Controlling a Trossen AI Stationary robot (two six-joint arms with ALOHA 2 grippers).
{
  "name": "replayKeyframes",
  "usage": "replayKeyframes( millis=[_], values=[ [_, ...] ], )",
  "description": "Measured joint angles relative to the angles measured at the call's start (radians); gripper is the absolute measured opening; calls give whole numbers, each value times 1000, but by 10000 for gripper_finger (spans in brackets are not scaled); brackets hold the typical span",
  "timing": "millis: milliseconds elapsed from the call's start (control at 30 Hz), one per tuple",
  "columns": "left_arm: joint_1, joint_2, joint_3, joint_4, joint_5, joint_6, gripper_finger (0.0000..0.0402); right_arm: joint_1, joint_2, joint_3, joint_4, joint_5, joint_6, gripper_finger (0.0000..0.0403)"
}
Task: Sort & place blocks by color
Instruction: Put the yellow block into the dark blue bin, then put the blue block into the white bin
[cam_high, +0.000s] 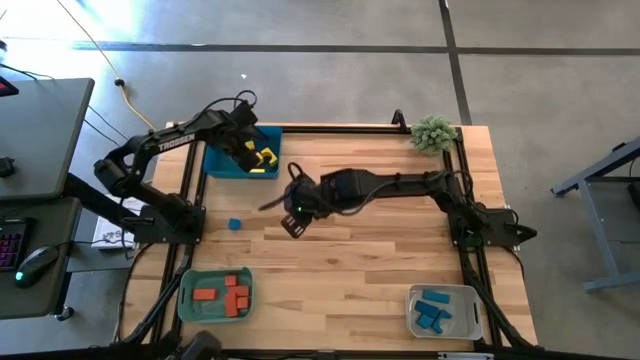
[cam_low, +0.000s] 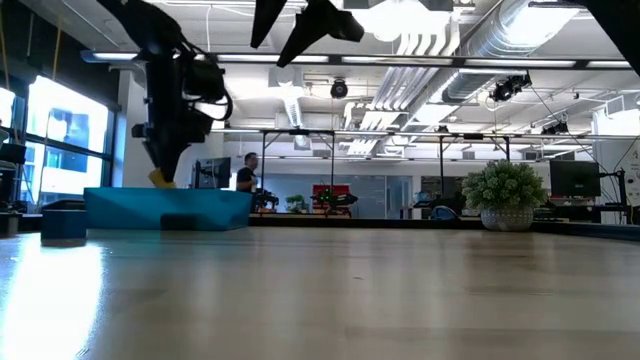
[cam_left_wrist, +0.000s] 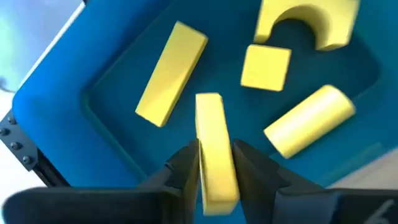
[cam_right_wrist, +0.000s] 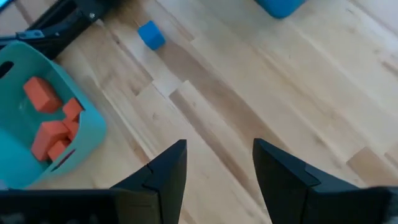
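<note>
My left gripper (cam_left_wrist: 216, 155) hovers over the blue tray (cam_high: 222, 163) at the table's far left and is shut on a yellow bar (cam_left_wrist: 210, 121). A yellow bar (cam_left_wrist: 172, 72), cube (cam_left_wrist: 266, 67), arch (cam_left_wrist: 309, 20) and cylinder (cam_left_wrist: 309, 120) lie on the tray's floor. My right gripper (cam_right_wrist: 221, 155) is open above the middle of the table (cam_high: 293, 215), touching nothing. One blue cube (cam_right_wrist: 151, 34) sits on the wood to its left. Red-orange blocks (cam_high: 223, 292) lie in the teal tray (cam_high: 188, 300), and blue blocks (cam_high: 436, 308) in the grey tray (cam_high: 470, 318). My left gripper pinches the yellow bar between its two fingers (cam_left_wrist: 186, 163), which press on the long side faces near the end closest to the wrist (cam_left_wrist: 217, 180). It comes from above, pointing down, fingers along the bar. The bar hangs below them, its free end (cam_low: 160, 180) over the tray's floor.
A small potted plant (cam_high: 433, 132) stands at the far right corner. A black frame rail (cam_high: 468, 215) borders the table. The right arm (cam_high: 400, 185) stretches across the middle. Bare wood lies between the near trays. A person (cam_low: 245, 172) stands far back in the room.
</note>
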Motion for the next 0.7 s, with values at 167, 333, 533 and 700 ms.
replayKeyframes(
  millis=[167,333,533,700],
  values=[
    [7,38,0,-6,-1,1,116,45,7,0,-1,41,73,170],
    [7,44,0,-16,0,-34,149,76,8,0,-1,119,134,170],
    [1,44,0,-127,53,-50,158,91,8,0,-2,156,159,170],
    [-30,27,0,-182,88,-74,158,91,8,0,-6,156,153,170]
  ],
)
